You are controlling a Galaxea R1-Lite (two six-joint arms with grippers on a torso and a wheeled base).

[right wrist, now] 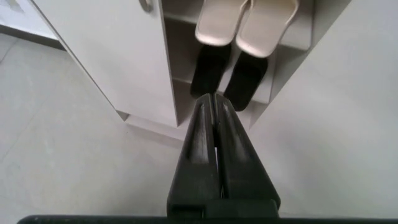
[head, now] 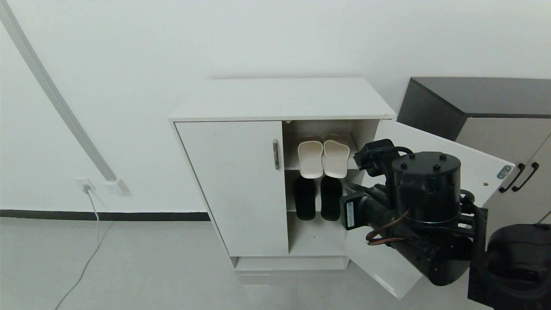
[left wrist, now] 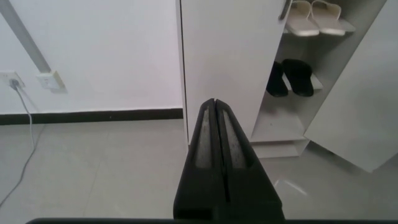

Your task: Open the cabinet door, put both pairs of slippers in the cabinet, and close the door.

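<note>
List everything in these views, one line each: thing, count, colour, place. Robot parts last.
cabinet: one, white, against the wall, left door shut
right door: one, white, standing open
cream slippers: one pair, cream, upper shelf
black slippers: one pair, black, shelf below
dark cabinet: one, black-grey, right of the white one
wall socket: one, white, low on the wall
cable: one, grey, from the socket to the floor
left claw: one, black, shut, over the floor before the left door
right claw: one, black, shut, before the open compartment
</note>
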